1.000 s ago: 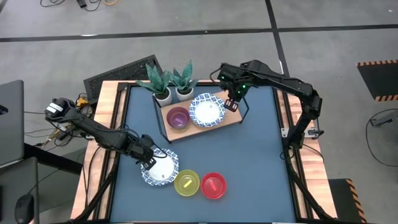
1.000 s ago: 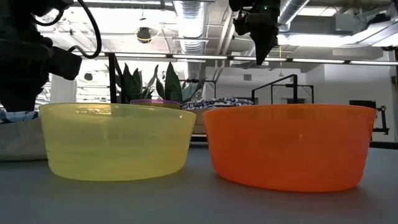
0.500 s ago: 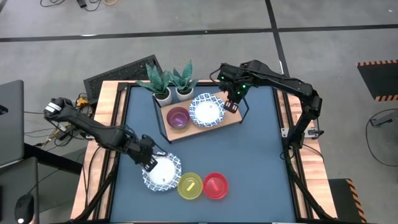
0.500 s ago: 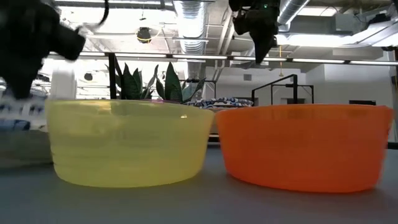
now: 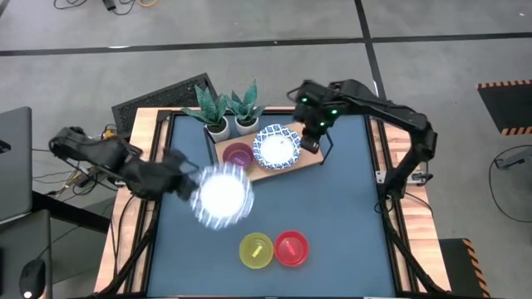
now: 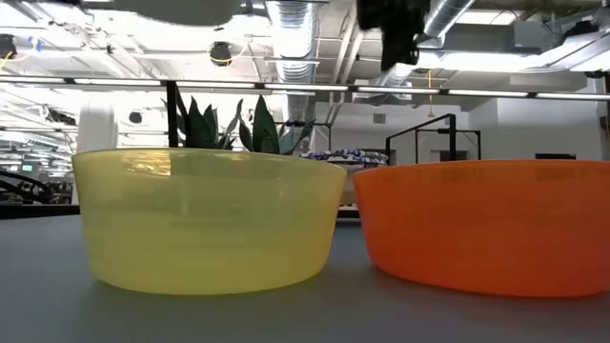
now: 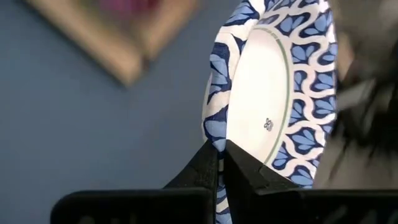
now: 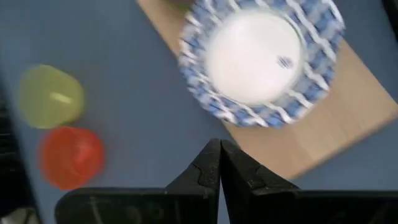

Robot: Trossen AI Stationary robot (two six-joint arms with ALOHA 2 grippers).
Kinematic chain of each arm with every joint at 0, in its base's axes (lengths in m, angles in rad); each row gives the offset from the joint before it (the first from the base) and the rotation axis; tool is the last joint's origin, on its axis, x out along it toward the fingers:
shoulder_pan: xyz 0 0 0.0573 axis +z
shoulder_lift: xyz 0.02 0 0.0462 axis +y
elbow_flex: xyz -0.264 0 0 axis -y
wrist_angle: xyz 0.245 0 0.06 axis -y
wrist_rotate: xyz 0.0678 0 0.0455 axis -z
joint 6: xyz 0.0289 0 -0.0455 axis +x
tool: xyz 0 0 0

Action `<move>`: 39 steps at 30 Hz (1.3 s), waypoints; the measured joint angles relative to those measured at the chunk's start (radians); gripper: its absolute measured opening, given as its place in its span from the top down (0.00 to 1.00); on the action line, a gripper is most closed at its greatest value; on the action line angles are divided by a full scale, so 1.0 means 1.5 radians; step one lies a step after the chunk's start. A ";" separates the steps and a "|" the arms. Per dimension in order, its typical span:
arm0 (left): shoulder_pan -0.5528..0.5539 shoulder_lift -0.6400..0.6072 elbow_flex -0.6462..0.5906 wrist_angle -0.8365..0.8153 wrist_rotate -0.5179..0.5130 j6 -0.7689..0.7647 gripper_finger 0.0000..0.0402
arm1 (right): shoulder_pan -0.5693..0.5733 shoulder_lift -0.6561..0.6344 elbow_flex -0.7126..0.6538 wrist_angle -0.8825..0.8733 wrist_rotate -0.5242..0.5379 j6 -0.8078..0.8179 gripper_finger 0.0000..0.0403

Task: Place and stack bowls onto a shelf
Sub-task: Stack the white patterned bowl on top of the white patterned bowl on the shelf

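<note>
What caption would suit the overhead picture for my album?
Left gripper carries a blue-rimmed white bowl toward the wooden shelf; right gripper waits above it.

Grey floor (image 5: 249, 25) with dark seams; silver ceiling ducts (image 6: 295, 24); bright strip lights; white walls behind.

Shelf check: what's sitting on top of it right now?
On the shelf: a purple bowl and a blue-patterned white bowl, side by side. Whether more bowls are nested under the patterned one can't be seen.
</note>
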 joint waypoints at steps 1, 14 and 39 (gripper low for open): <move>0.000 0.000 0.022 -0.004 -0.056 0.007 1.00 | 0.001 -0.014 0.000 0.011 -0.015 0.002 0.91; 0.087 0.074 0.109 0.059 -0.433 0.254 1.00 | 0.062 -0.184 0.001 0.332 -0.039 0.031 0.87; 0.154 0.190 0.109 0.337 -0.438 0.590 1.00 | 0.103 -0.075 0.001 0.403 0.106 0.038 0.58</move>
